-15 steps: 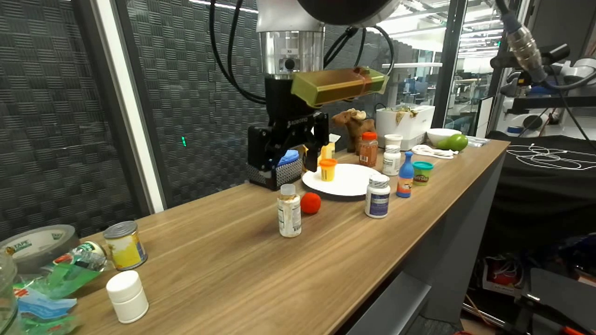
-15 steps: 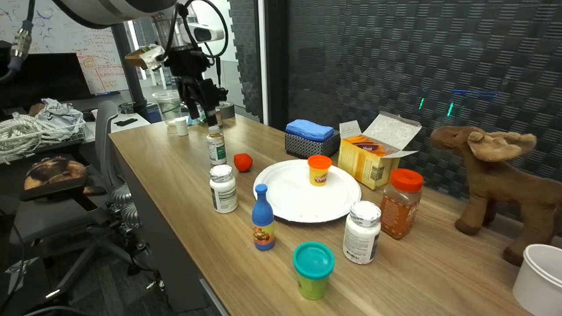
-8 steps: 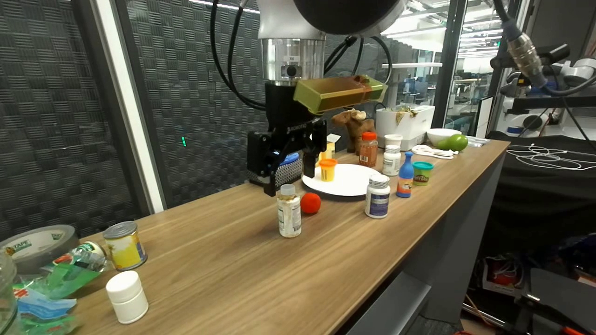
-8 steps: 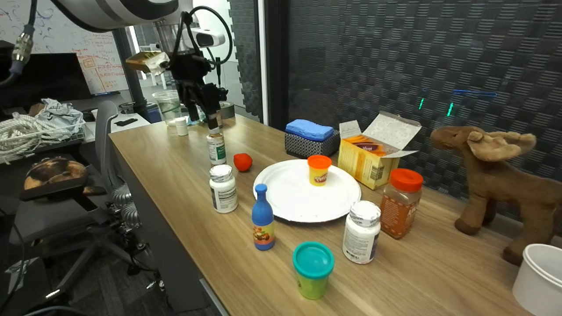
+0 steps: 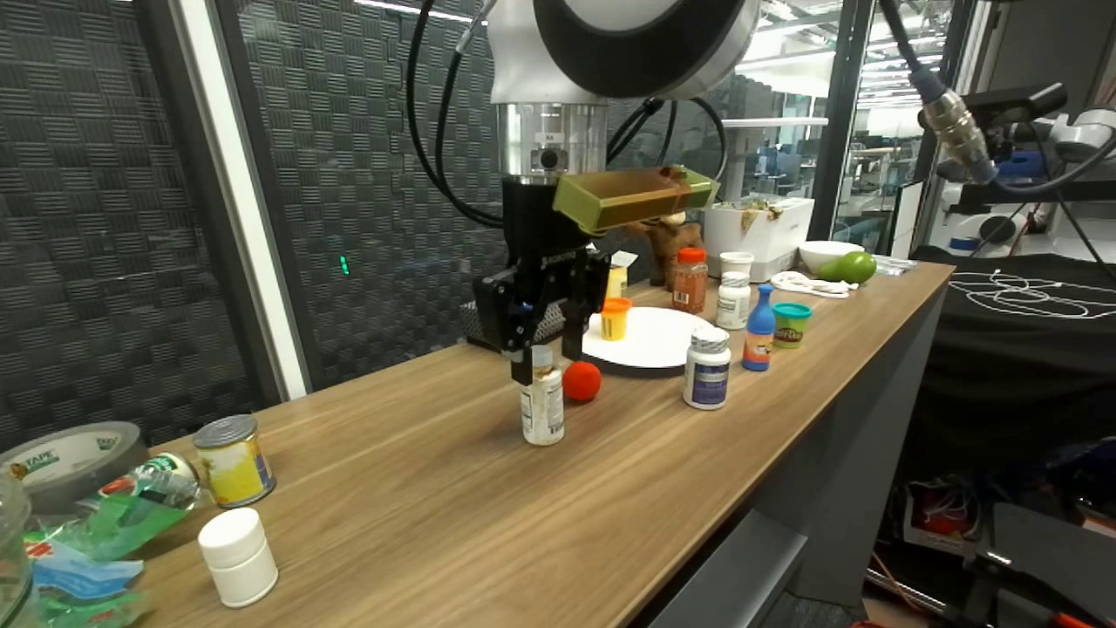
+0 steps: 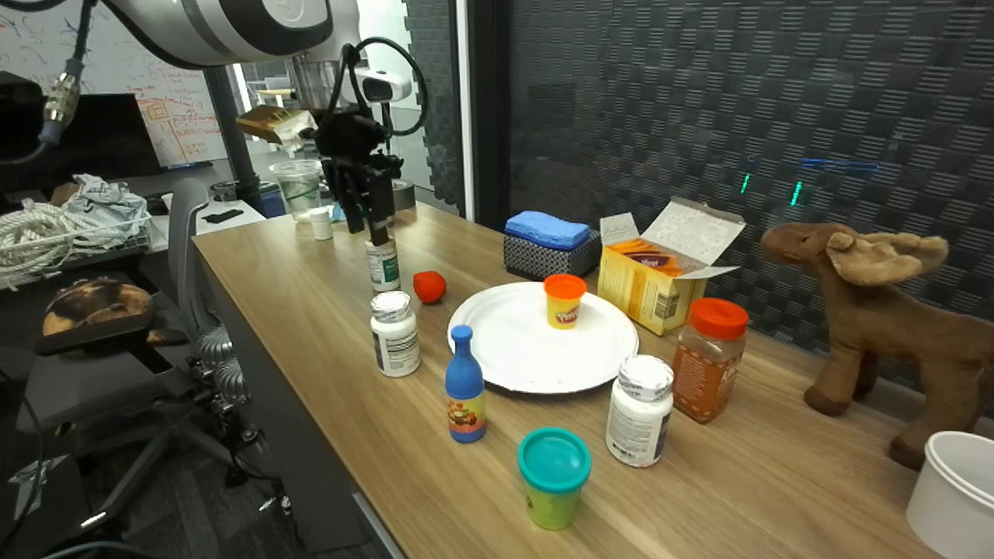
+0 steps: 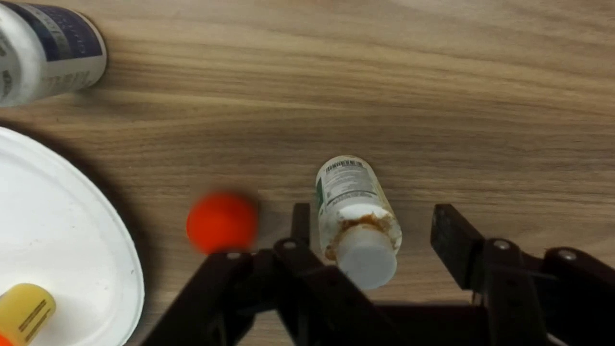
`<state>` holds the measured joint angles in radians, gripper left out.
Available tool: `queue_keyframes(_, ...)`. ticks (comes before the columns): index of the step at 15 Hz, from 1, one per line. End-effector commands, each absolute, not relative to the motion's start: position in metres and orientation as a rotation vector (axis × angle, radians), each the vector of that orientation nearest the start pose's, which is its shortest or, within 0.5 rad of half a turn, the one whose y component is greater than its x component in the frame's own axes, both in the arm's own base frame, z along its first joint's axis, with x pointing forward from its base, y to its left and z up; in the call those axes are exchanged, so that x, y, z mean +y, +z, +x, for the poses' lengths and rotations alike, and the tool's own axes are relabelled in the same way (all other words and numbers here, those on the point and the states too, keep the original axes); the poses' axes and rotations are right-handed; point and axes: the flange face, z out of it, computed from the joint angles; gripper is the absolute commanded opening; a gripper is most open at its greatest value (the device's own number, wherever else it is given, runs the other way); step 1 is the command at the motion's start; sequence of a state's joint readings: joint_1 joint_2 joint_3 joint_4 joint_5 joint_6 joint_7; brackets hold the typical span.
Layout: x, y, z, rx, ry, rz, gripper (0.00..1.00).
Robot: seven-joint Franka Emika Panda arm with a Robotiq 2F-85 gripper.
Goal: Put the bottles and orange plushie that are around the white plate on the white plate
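Note:
My gripper (image 7: 375,235) stands open around the upper part of a stained white bottle (image 7: 348,187), one finger on each side with gaps between. That bottle is upright on the table. Close beside the left finger (image 7: 301,223) lies the orange plushie (image 7: 222,222); in an exterior view the orange plushie (image 6: 429,287) sits between the bottle and the white plate (image 6: 543,365). A white bottle with a purple label (image 5: 707,375), a blue bottle (image 6: 466,396) and another white bottle (image 6: 638,419) stand around the plate. A yellow tub with an orange lid (image 6: 564,301) rests on the plate.
Near the plate are a teal-lidded tub (image 6: 554,477), an orange-lidded jar (image 6: 708,361), an open yellow box (image 6: 652,291) and a basket with a blue sponge (image 6: 551,248). A plain white jar (image 5: 238,558) and a can (image 5: 234,462) stand at the opposite end.
My gripper has come down to the stained bottle's cap and shoulder, and its jaws have drawn partly together. The bottles, plushie and plate have kept their places.

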<state>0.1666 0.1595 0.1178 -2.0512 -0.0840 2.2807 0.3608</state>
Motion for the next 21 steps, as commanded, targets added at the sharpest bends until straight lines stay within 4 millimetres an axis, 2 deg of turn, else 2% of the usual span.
queue_keyframes(1,0.163,0.371,0.572,0.019,-0.170,-3.135,0.37)
queue_keyframes(5,0.166,0.377,0.572,0.006,-0.202,-3.137,0.08)
queue_keyframes(7,0.166,0.382,0.567,0.003,-0.212,-3.137,0.12)
queue_keyframes(11,0.149,0.398,0.562,0.111,-0.217,-3.165,0.08)
queue_keyframes(18,0.062,0.451,0.570,0.497,-0.279,-3.195,0.07)
queue_keyframes(21,0.034,0.460,0.582,0.614,-0.284,-3.172,0.07)
